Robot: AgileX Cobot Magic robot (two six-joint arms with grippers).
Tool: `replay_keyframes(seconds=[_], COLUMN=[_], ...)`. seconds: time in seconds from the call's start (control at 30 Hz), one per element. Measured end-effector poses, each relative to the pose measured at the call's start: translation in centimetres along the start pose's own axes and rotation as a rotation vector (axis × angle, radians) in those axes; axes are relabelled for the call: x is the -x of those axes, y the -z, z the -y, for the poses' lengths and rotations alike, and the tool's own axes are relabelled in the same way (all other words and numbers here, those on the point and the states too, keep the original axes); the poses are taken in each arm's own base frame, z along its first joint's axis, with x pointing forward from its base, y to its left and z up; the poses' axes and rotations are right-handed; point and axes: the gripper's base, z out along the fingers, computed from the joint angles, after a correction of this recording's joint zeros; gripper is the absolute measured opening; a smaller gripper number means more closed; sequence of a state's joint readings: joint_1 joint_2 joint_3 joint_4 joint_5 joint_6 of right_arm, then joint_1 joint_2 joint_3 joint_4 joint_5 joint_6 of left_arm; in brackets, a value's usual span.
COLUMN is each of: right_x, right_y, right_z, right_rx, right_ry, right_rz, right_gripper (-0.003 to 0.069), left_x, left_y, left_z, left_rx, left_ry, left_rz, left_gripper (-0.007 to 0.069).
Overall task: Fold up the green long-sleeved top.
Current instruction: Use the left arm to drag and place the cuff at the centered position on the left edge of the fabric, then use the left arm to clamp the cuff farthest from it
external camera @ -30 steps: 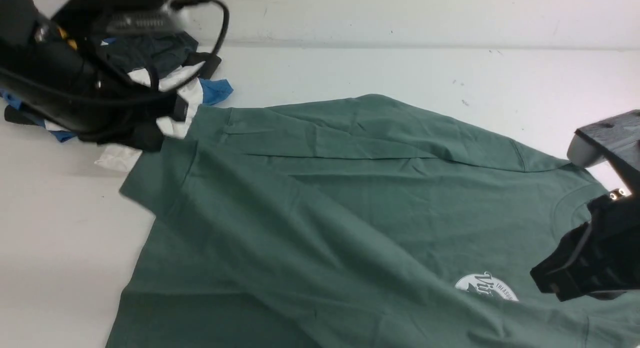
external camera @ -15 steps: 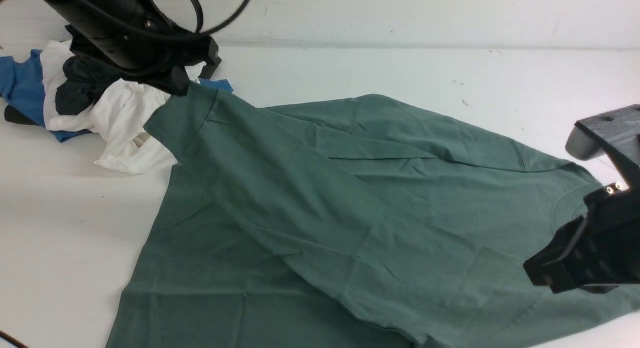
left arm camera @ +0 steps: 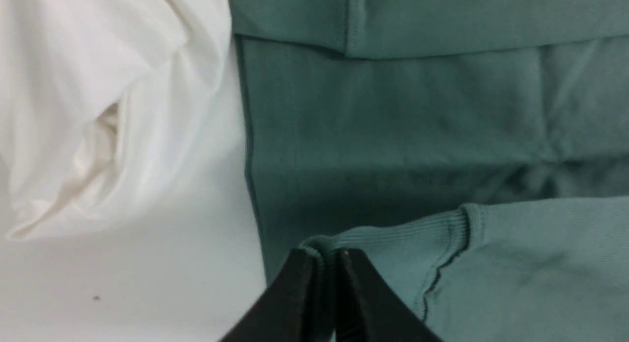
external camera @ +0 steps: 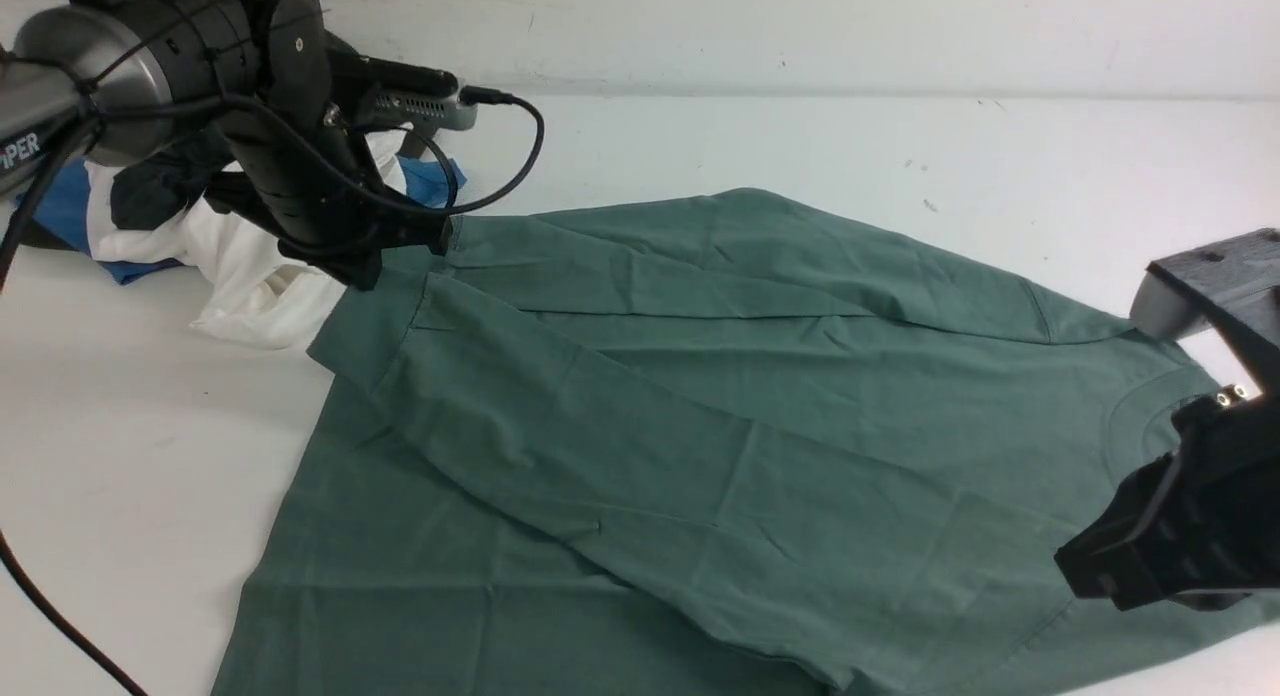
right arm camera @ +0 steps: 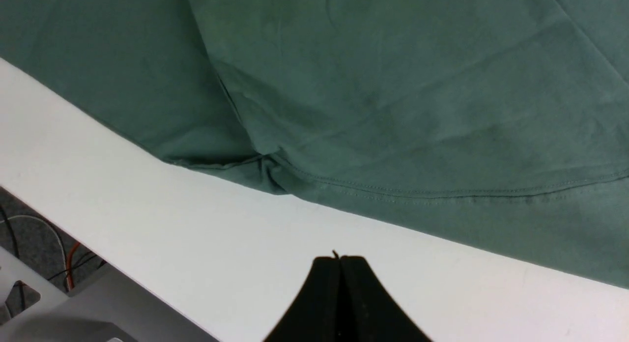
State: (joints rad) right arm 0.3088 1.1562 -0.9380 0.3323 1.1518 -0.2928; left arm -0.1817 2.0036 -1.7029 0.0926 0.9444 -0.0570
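The green long-sleeved top point(external camera: 760, 416) lies spread on the white table. One sleeve point(external camera: 520, 416) is folded diagonally across its body. The chest logo is hidden, and the ribbed neck point(external camera: 1140, 416) shows at the right. My left gripper point(external camera: 365, 268) is letting go of the sleeve's ribbed cuff point(left arm camera: 393, 234) at the top's far left corner, low over the cloth. In the left wrist view the left gripper point(left arm camera: 327, 256) is at the cuff's edge. My right gripper point(external camera: 1095, 579) is shut and empty, and it hovers by the top's near right edge. In the right wrist view the right gripper point(right arm camera: 339, 258) is above bare table beside the top point(right arm camera: 393, 96).
A pile of a white shirt point(external camera: 250, 266), blue cloth point(external camera: 60, 201) and dark cloth point(external camera: 150, 191) lies at the far left, touching the top's corner. The white shirt point(left arm camera: 98, 111) lies right beside the cuff. The table's near edge point(right arm camera: 73, 204) and the floor cables run close to my right gripper.
My left gripper lowered the cuff. The sleeve now lies across the body and covers the logo. The right gripper barely moved.
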Motion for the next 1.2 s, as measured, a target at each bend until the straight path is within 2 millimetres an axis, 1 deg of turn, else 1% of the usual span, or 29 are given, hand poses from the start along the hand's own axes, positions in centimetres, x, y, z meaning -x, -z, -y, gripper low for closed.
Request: replay_keyframes(seconds=[0.13, 0.17, 0.2, 0.27, 0.3, 0.33, 0.47, 0.53, 0.57, 0.63, 0.67, 0.7, 0.73, 0.77, 0.83, 0.87, 0.9, 1.0, 1.1, 1.2], right_x=[0.0, 0.0, 0.0, 0.0, 0.0, 0.0, -0.1, -0.1, -0.1, 0.0, 0.0, 0.0, 0.0, 0.0, 0.0, 0.0, 0.0, -0.1, -0.1, -0.1], right_y=[0.0, 0.0, 0.0, 0.0, 0.0, 0.0, 0.0, 0.0, 0.0, 0.0, 0.0, 0.0, 0.0, 0.0, 0.0, 0.0, 0.0, 0.0, 0.0, 0.0], right_z=[-0.1, -0.1, -0.2, -0.3, -0.3, -0.3, -0.5, -0.5, -0.5, -0.6, -0.6, -0.6, -0.6, -0.7, -0.7, -0.7, -0.7, -0.7, -0.7, -0.7], right_rx=[0.016, 0.016, 0.020, 0.029, 0.029, 0.038, 0.051, 0.057, 0.058, 0.065, 0.069, 0.071, 0.071, 0.073, 0.074, 0.075, 0.076, 0.078, 0.079, 0.081], right_ry=[-0.009, -0.009, -0.011, -0.016, -0.016, -0.021, -0.026, -0.029, -0.030, -0.033, -0.036, -0.037, -0.037, -0.038, -0.038, -0.039, -0.039, -0.039, -0.039, -0.040], right_rz=[0.003, 0.003, 0.004, 0.004, 0.003, 0.003, -0.006, -0.007, -0.006, -0.005, -0.004, -0.004, -0.004, -0.004, -0.003, -0.003, -0.003, -0.009, -0.010, -0.010], right_gripper=[-0.0011, -0.0011, -0.0011, -0.0011, -0.0011, -0.0011, -0.0011, -0.0011, -0.0011, -0.0011, -0.0011, -0.0011, -0.0011, -0.0011, -0.0011, -0.0011, -0.0011, -0.0011, -0.0011, -0.0011], left_x=[0.3, 0.3, 0.5, 0.9, 0.9, 1.4, 2.7, 3.5, 3.6, 4.3, 4.5, 4.6, 4.6, 4.7, 4.7, 4.6, 4.6, 4.3, 4.0, 4.1], left_y=[0.2, 0.3, 0.6, 1.2, 1.2, 1.8, 2.7, 2.4, 2.3, 0.9, -0.5, -1.3, -1.6, -3.4, -5.5, -5.7, -7.0, -9.3, -10.3, -10.6], left_z=[-0.3, -0.3, -0.4, -0.4, -0.4, -0.5, -0.6, -0.5, -0.5, -0.4, -0.3, -0.4, -0.4, -0.5, -0.9, -1.0, -1.5, -2.3, -2.9, -3.0], left_rx=[0.032, 0.034, 0.037, 0.039, 0.039, 0.038, 0.033, 0.031, 0.030, 0.030, 0.031, 0.033, 0.033, 0.035, 0.042, 0.043, 0.048, 0.054, 0.052, 0.030], left_ry=[-0.004, -0.003, 0.012, 0.049, 0.049, 0.076, 0.121, 0.138, 0.140, 0.154, 0.157, 0.158, 0.158, 0.166, 0.176, 0.177, 0.187, 0.208, 0.227, 0.247], left_rz=[0.012, 0.013, 0.016, 0.017, 0.017, 0.036, 0.097, 0.123, 0.124, 0.126, 0.109, 0.099, 0.097, 0.074, 0.049, 0.044, 0.029, -0.010, -0.028, -0.015], left_gripper=[0.0164, 0.0169, 0.0205, 0.0242, 0.0242, 0.0256, 0.0259, 0.0259, 0.0259, 0.0259, 0.0259, 0.0259, 0.0259, 0.0259, 0.0259, 0.0259, 0.0259, 0.0259, 0.0259, 0.0259])
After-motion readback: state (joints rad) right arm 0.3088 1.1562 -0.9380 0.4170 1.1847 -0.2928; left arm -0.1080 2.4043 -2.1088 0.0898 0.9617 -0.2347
